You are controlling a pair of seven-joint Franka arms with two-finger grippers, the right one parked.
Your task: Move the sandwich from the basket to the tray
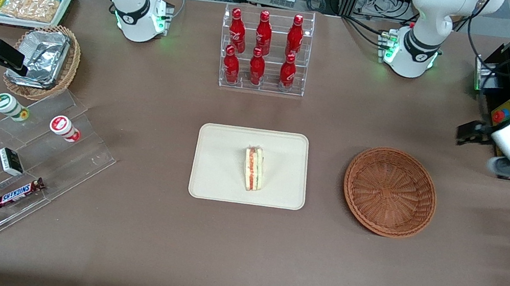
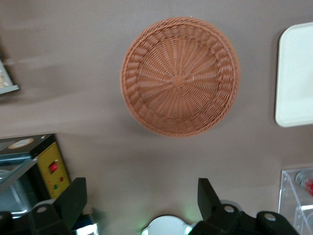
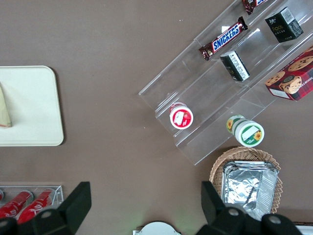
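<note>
Cream-coloured and flat, the tray [image 1: 251, 166] sits mid-table with the sandwich [image 1: 254, 168] lying on it, its red and green filling edge facing up. Beside the tray, toward the working arm's end of the table, is the woven basket [image 1: 390, 191] with nothing in it. The gripper [image 2: 142, 196] hangs high above the table near that end, well apart from the sandwich and off to the side of the basket; its two dark fingers [image 2: 74, 199] stand wide apart and hold nothing. A rack of red bottles [image 1: 264, 50] stands farther from the front camera than the tray.
</note>
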